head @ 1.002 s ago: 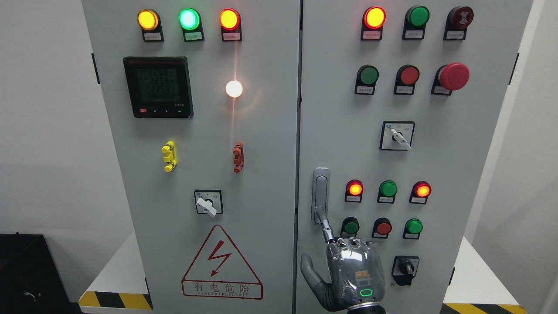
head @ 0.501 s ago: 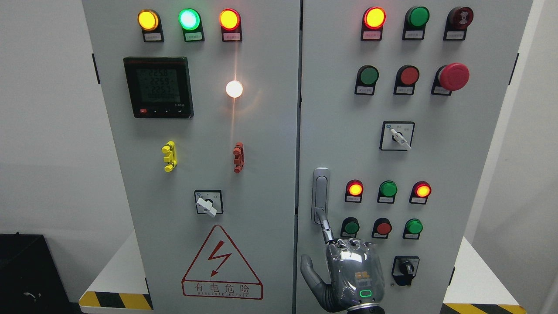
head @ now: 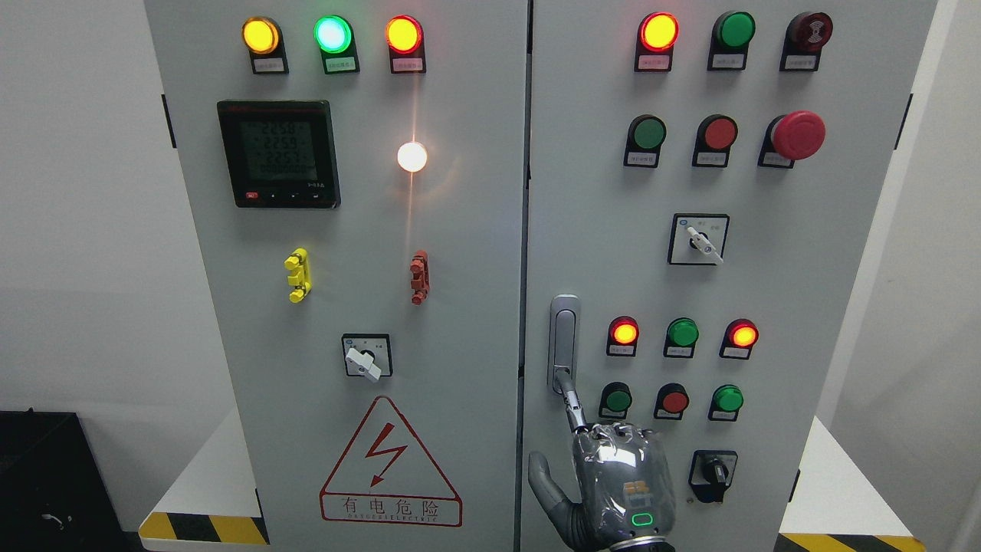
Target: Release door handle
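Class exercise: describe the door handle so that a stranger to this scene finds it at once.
Find the right-hand cabinet door and follow its left edge down past mid-height. The door handle is a slim, upright silver bar, the only metal fitting among round coloured buttons.

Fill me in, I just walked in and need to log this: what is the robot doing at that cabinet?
One robot hand reaches up from the bottom edge to the right door of the electrical cabinet. One extended finger touches the lower end of the silver door handle; the other fingers are curled and the thumb sticks out to the side. The handle sits flat and both doors look closed. Several indicator lamps are lit. No other hand shows.
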`<action>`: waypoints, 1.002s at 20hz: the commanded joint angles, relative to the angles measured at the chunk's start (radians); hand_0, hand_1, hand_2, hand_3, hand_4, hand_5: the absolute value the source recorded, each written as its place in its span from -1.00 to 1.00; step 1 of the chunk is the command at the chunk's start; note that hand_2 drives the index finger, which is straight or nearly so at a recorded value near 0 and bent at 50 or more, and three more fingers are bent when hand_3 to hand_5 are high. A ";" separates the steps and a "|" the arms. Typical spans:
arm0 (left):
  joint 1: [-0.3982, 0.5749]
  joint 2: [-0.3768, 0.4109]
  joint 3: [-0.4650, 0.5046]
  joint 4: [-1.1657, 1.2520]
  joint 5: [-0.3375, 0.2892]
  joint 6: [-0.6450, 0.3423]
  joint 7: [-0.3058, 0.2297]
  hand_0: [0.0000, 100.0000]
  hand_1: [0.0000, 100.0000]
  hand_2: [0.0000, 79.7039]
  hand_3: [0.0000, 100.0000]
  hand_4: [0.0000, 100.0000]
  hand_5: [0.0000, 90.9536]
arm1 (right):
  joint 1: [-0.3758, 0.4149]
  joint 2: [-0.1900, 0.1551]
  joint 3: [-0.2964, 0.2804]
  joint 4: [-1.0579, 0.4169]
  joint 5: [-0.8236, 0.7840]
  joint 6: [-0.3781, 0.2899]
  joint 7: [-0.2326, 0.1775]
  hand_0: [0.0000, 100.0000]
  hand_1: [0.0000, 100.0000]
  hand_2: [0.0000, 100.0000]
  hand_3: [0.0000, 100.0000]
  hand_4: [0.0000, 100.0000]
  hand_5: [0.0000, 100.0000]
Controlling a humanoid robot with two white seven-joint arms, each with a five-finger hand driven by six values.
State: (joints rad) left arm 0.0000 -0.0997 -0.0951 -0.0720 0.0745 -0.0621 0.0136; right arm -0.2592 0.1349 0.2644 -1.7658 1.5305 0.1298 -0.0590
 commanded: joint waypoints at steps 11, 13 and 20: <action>0.017 0.000 0.000 0.000 -0.001 -0.001 0.000 -0.76 0.11 -1.00 -1.00 -1.00 -1.00 | 0.003 0.000 -0.001 0.011 0.000 0.001 0.002 0.08 -0.46 -0.74 1.00 0.90 0.93; 0.017 0.000 0.000 0.000 0.001 -0.001 0.000 -0.76 0.11 -1.00 -1.00 -1.00 -1.00 | 0.003 0.000 -0.001 0.011 0.000 0.001 0.002 0.08 -0.46 -0.74 1.00 0.91 0.93; 0.017 0.000 0.000 0.000 0.001 -0.001 0.000 -0.76 0.11 -1.00 -1.00 -1.00 -1.00 | 0.011 0.000 -0.001 0.011 0.000 0.001 0.002 0.08 -0.46 -0.73 1.00 0.91 0.94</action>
State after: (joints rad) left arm 0.0000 -0.0998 -0.0951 -0.0719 0.0749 -0.0620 0.0136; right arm -0.2536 0.1350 0.2642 -1.7656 1.5310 0.1298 -0.0565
